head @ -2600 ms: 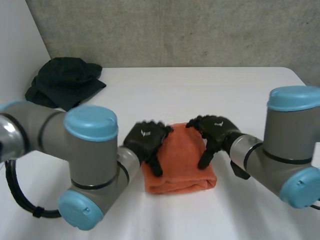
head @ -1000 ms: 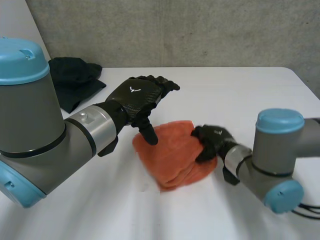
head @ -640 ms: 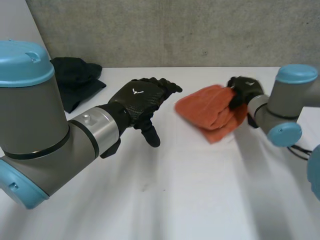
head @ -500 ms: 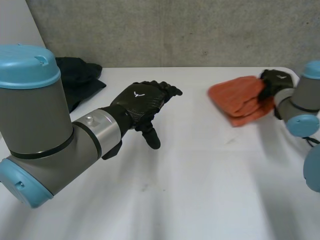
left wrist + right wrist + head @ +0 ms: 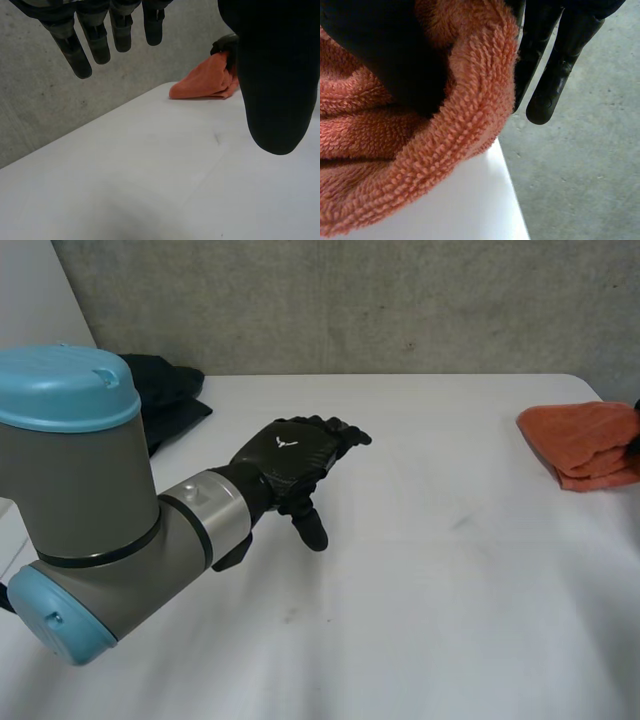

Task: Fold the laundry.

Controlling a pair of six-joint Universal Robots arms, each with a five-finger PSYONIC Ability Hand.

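**Inspector:** Where is the item?

**Assessor:** One orange towel [image 5: 585, 445], folded into a thick pad of several layers. It lies at the right end of the table [image 5: 420, 600], with its rolled edge at the table's rim.

**Inspector:** Who has hold of it?

**Assessor:** The right hand [image 5: 385, 50]. The thumb presses on one face of the rolled edge and the fingers [image 5: 555, 70] run down the other face. The edge is clamped between them.

**Inspector:** And the other hand?

**Assessor:** The left hand [image 5: 290, 455] hovers over the table's middle, toward its left side and well apart from the towel. Its fingers are spread and loosely straight, the thumb hangs down, and it holds nothing.

**Inspector:** How will the towel handle?

**Assessor:** In my judgement it is looped terry, so it is soft, light and limp. It is not fragile, and the loops give the fingers good purchase, so it should not slip. The risk is in the stack. The layers can slide over one another, and the pad will sag open if it is lifted by one layer. I advise taking the folded edge across its full thickness, thumb on one face and fingers on the other, with every layer caught.

**Inspector:** Is anything else on the table?

**Assessor:** Black clothes [image 5: 165, 390] are heaped unfolded at the table's far left corner. They are probably the next item.
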